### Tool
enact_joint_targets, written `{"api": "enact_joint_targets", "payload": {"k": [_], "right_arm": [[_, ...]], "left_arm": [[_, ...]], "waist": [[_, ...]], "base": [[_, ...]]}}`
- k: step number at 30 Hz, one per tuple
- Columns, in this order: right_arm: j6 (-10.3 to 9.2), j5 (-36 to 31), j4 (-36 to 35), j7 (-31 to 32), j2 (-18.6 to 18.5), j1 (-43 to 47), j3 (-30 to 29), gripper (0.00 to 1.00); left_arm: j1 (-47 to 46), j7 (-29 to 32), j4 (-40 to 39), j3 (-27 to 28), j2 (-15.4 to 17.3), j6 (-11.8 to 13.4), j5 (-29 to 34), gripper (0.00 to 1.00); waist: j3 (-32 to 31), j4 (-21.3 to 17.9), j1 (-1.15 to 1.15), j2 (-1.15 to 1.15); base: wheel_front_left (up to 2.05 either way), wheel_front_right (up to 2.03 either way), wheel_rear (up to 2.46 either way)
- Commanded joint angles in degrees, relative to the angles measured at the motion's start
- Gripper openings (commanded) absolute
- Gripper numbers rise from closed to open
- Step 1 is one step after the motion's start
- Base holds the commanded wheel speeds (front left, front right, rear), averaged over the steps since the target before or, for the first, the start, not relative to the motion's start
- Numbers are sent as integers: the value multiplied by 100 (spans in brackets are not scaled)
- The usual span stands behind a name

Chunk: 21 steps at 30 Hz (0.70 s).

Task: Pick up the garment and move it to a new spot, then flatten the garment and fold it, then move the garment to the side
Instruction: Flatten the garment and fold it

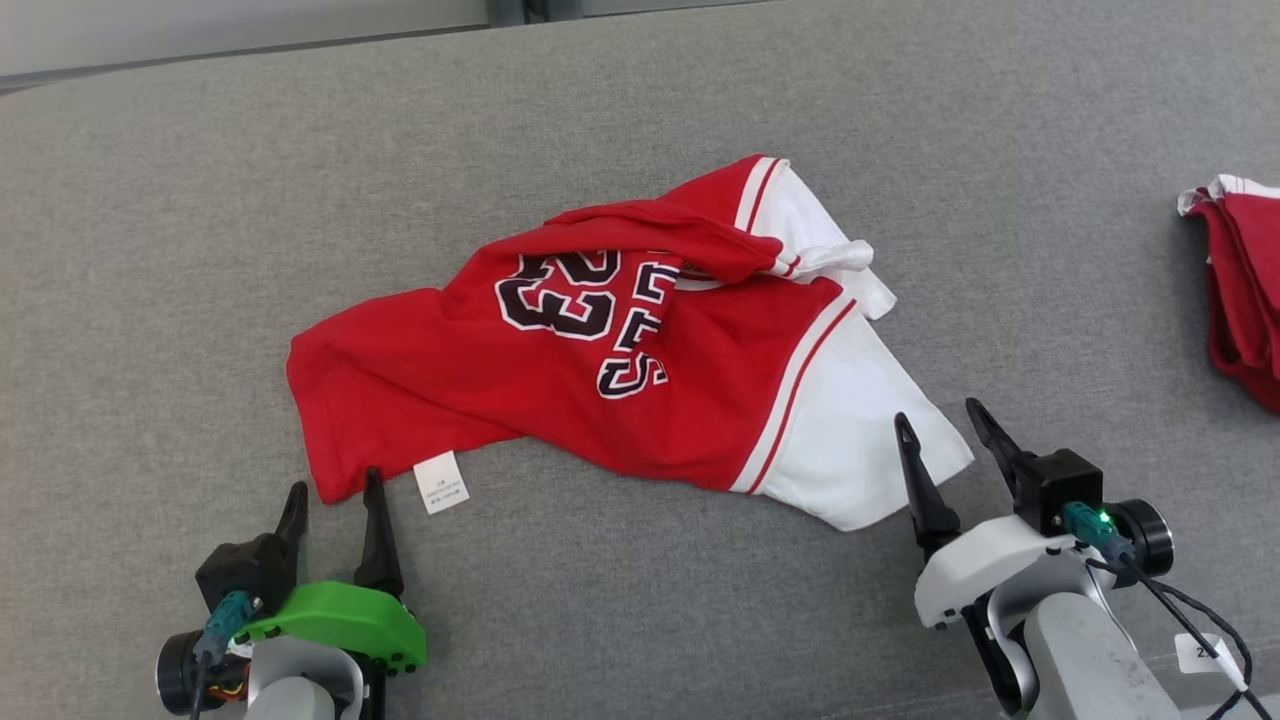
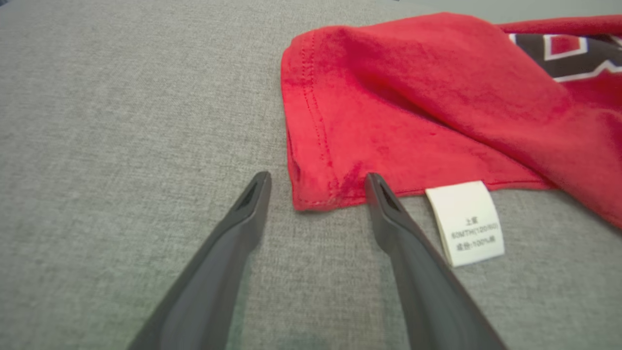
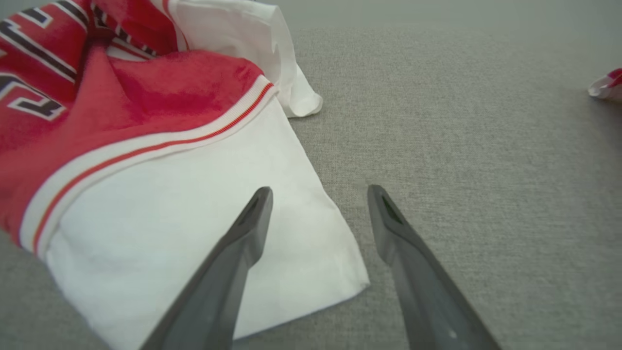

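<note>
Your left gripper (image 1: 335, 480) is nearest, fingers spread either side of the red hem corner of the jersey (image 1: 560, 400), with the white tag (image 1: 441, 482) just beside it. Your right gripper (image 1: 938, 411) is spread too, one finger over the jersey's white part and the other over the grey cloth (image 1: 200, 250). The jersey lies crumpled mid-surface, number showing. Further off to the right there's another red garment (image 1: 1245, 290), well apart.

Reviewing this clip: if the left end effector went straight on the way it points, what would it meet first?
Most likely the hem corner of the red jersey, which lies between the open fingers of the left end effector. Its height above the cloth is unclear.
</note>
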Motion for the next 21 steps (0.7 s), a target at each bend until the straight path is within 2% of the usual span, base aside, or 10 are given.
{"api": "enact_joint_targets", "payload": {"k": [1,2,3,4,5,9,19,20,21], "right_arm": [[-7,-42,-7,-16,-9,14,-21,100],[-7,-49,-5,-16,-9,30,-27,100],[-7,-14,11,-16,-9,50,-28,100],[-7,40,13,-16,-9,58,-16,100],[-7,67,-8,-16,-8,59,13,100],[-7,102,-34,-16,-9,151,119,100],[-7,41,443,-1,-45,265,75,100],[-7,59,520,4,-43,244,86,86],[-7,120,625,17,-39,207,101,0]], "left_arm": [[-105,9,52,34,19,10,-35,100],[-107,9,77,43,19,2,-37,91],[-96,11,103,55,19,-30,-58,45],[-79,14,117,68,17,-46,-78,27],[-63,14,94,89,15,-65,-81,0],[39,10,25,123,17,-127,-58,0],[96,10,14,17,17,-123,108,0],[91,10,8,2,17,-111,118,0],[82,10,1,-18,17,-103,129,0]], "waist": [[118,-121,0,0],[119,-127,0,0],[111,-136,0,0],[104,-145,0,0],[96,-156,0,0],[78,-152,0,0],[33,-13,0,0],[32,-2,0,0],[27,17,0,0]], "base": [[0,0,0],[0,0,0],[0,0,0],[0,0,0],[0,0,0],[0,0,0],[0,0,0],[0,0,0],[0,0,0]]}}
